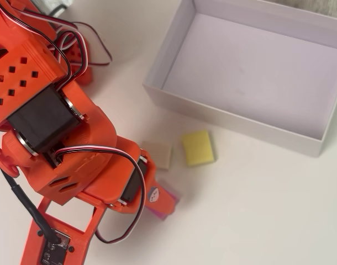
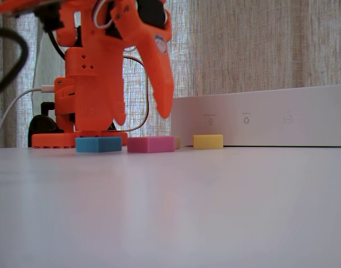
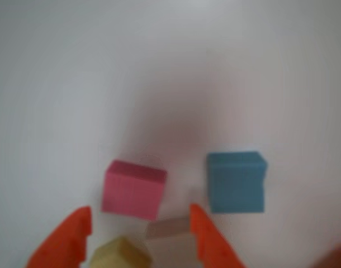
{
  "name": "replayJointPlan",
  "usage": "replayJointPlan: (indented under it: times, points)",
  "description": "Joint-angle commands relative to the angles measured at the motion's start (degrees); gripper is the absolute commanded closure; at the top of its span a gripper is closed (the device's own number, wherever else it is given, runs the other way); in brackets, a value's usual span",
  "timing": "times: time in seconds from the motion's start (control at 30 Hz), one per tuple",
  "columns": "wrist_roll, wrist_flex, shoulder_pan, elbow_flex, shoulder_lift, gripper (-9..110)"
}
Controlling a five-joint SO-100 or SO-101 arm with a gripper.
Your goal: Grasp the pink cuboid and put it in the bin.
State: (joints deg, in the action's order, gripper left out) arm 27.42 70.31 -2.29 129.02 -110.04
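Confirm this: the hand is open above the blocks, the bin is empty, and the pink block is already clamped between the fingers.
Not clamped. In the fixed view the pink block lies flat on the table with the open hand above it, fingertips clear of it. The wrist view shows the same: fingers apart, nothing between them. The bin is empty in the overhead view.

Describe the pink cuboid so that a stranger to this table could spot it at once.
Start in the fixed view at the long white bin; a row of small flat foam blocks lies left of it. The pink cuboid lies under the orange gripper, between the blue block and yellow block, the only magenta one.
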Motion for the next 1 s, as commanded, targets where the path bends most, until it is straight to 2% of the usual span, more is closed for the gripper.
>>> replayJointPlan:
  times: [0.0, 0.53, 0.87, 0.97]
  points:
    - [0.53, -1.23, 0.7, 0.79, 0.26, 80]
    - [0.09, -10.9, 2.72, 1.49, 5.63, 79]
    - [-0.18, -11.6, 4.04, 1.76, 7.91, 80]
    - [-0.18, -11.16, 4.22, 2.29, 7.82, 84]
